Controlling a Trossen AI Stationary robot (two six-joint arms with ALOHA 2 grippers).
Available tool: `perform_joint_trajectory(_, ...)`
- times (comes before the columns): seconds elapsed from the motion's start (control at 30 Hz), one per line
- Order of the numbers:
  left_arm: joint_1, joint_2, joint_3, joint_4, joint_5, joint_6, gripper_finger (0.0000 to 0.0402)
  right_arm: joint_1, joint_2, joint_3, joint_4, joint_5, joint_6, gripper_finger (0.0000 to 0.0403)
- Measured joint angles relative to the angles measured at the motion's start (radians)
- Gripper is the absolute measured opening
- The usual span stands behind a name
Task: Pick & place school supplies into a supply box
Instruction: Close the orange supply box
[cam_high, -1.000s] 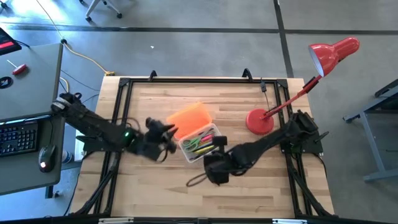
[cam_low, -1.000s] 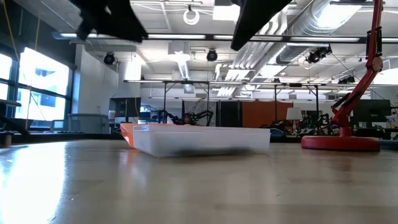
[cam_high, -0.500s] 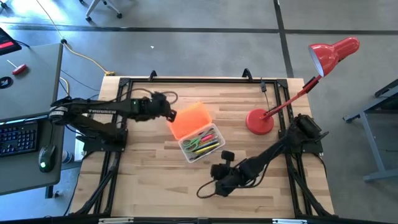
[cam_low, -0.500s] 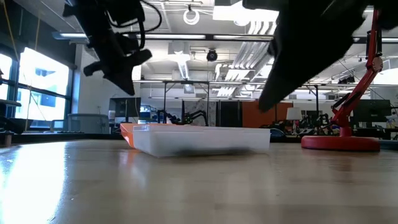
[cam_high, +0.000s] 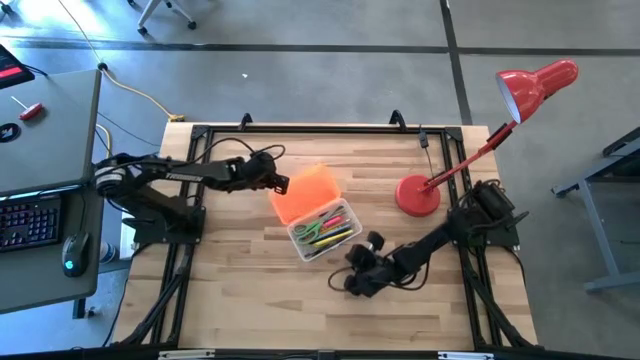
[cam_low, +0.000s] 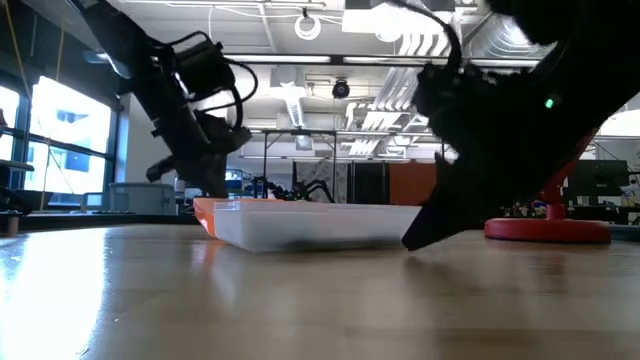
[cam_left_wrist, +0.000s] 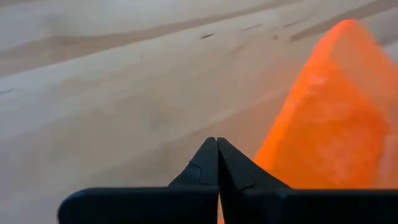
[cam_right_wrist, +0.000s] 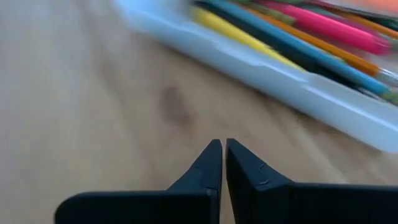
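The clear supply box (cam_high: 325, 232) stands mid-table with its orange lid (cam_high: 305, 190) swung open toward the far left. Inside lie school supplies (cam_high: 322, 228): pink, teal, yellow and orange pens (cam_right_wrist: 298, 37) and green-handled scissors. My left gripper (cam_high: 281, 184) is shut, low at the lid's left edge (cam_left_wrist: 292, 118). My right gripper (cam_high: 350, 258) is shut and empty. It is low over the wood (cam_low: 408, 244), just off the near right corner of the box (cam_right_wrist: 323, 99), and points at it. My left gripper's shut fingertips (cam_left_wrist: 217, 144) stand right beside the orange lid's left edge, coming in steeply down from the table's left. I cannot tell whether they touch the lid.
A red desk lamp stands on its base (cam_high: 417, 194) at the far right, its head (cam_high: 535, 85) hanging beyond the table. A black frame (cam_high: 300, 128) rims the tabletop. Bare wood lies along the near edge. A desk with a keyboard (cam_high: 30, 220) stands to the left.
My left gripper has gone from beside the box's near left end toward the far edge, then right and down to the lid's left edge. My right gripper has drawn back from over the box toward the near edge, then come down low by the box's near right corner.
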Motion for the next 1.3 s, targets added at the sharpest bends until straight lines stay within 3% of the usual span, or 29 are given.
perform_joint_trajectory(0.1, 0.038, 0.048, 0.000, 0.033, 0.032, 0.008, 0.0022, -0.029, -0.001, -0.047, 0.057, 0.003, 0.015, 0.0000)
perform_joint_trajectory(0.27, 0.069, 0.110, 0.000, 0.109, 0.188, 0.038, 0.0010, -0.068, -0.002, -0.101, 0.161, -0.002, -0.008, 0.0000)
perform_joint_trajectory(0.57, 0.067, 0.083, 0.017, 0.269, 0.378, 0.052, 0.0018, -0.086, -0.002, -0.108, 0.188, -0.009, -0.060, 0.0000)
perform_joint_trajectory(0.97, -0.076, 0.073, 0.135, 0.288, 0.378, 0.054, 0.0019, -0.095, -0.002, -0.108, 0.184, -0.011, -0.055, 0.0000)
perform_joint_trajectory(1.1, -0.157, 0.072, 0.178, 0.290, 0.393, 0.052, 0.0010, -0.110, -0.002, -0.108, 0.184, -0.015, -0.054, 0.0000)
perform_joint_trajectory(1.3, -0.289, 0.082, 0.215, 0.247, 0.388, 0.052, 0.0030, -0.142, 0.001, -0.107, 0.185, -0.001, -0.055, 0.0000)
